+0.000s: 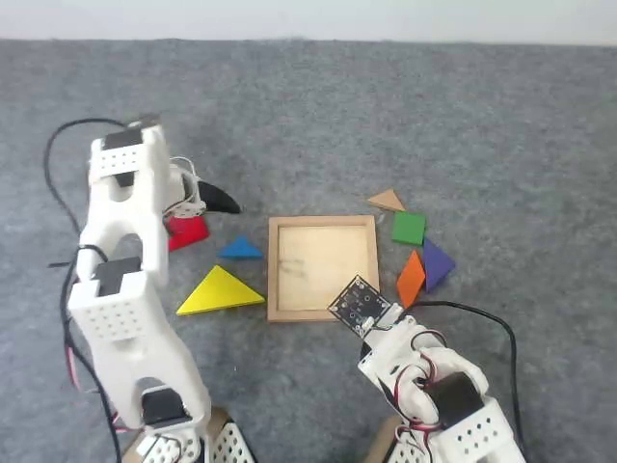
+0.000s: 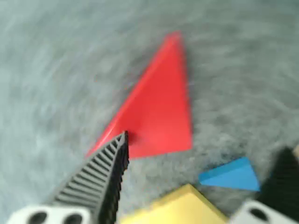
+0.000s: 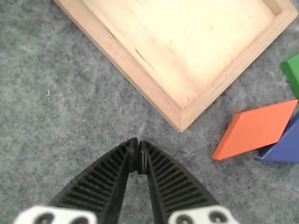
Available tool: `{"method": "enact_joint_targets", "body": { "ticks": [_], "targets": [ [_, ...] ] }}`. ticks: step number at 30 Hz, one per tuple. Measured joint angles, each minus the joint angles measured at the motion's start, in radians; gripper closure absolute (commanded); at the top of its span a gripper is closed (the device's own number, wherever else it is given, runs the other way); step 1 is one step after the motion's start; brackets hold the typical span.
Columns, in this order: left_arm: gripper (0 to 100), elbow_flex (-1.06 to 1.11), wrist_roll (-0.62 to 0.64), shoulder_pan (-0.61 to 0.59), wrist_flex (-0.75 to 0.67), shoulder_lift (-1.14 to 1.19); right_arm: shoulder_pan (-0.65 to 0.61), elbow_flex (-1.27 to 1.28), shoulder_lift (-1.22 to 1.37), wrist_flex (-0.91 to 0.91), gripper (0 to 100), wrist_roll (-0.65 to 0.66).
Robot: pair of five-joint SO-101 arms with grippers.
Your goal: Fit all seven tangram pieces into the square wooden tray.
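The square wooden tray (image 1: 274, 270) lies mid-table with a bare floor; its corner rim (image 3: 182, 116) is just ahead of my right gripper (image 3: 138, 145), which is shut on nothing and low over the carpet. My left gripper (image 2: 205, 144) is open above the red triangle (image 2: 159, 112), with one ribbed finger (image 2: 110, 168) at the triangle's edge. From above, that gripper (image 1: 202, 207) is left of the tray over the red triangle (image 1: 189, 233). A blue triangle (image 1: 240, 249) and a yellow triangle (image 1: 220, 291) lie nearby.
Right of the tray are a tan triangle (image 1: 387, 200), a green square (image 1: 408, 228), an orange parallelogram (image 1: 411, 278) and a purple triangle (image 1: 439, 262). A black cable (image 1: 482, 313) loops by the right arm. Grey carpet covers the table.
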Motion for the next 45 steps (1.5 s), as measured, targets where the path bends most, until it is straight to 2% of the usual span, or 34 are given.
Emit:
{"method": "enact_joint_targets", "body": {
  "ticks": [6,13,16,22,39,42,45],
  "targets": [
    [46,0.000,0.348,-0.028,0.058,0.000,0.000,0.000,0.000,0.000,98.9,0.000],
    [46,-0.012,0.479,-0.023,-0.021,0.028,0.000,0.000,0.000,0.000,98.9,0.000],
    [46,-0.057,0.480,-0.072,-0.003,0.055,0.000,0.000,0.000,0.000,98.9,0.000],
    [46,-0.181,0.440,-0.172,0.189,0.158,0.000,0.000,0.000,0.000,98.9,0.000],
    [46,-0.359,0.451,-0.097,0.204,0.236,0.000,0.000,0.000,0.000,98.9,0.000],
    [46,-0.417,0.387,-0.089,0.227,0.236,0.000,0.000,0.000,0.000,98.9,0.000],
    [46,-0.482,0.269,-0.055,0.233,0.236,0.000,0.000,0.000,0.000,98.9,0.000]
  ]
}}
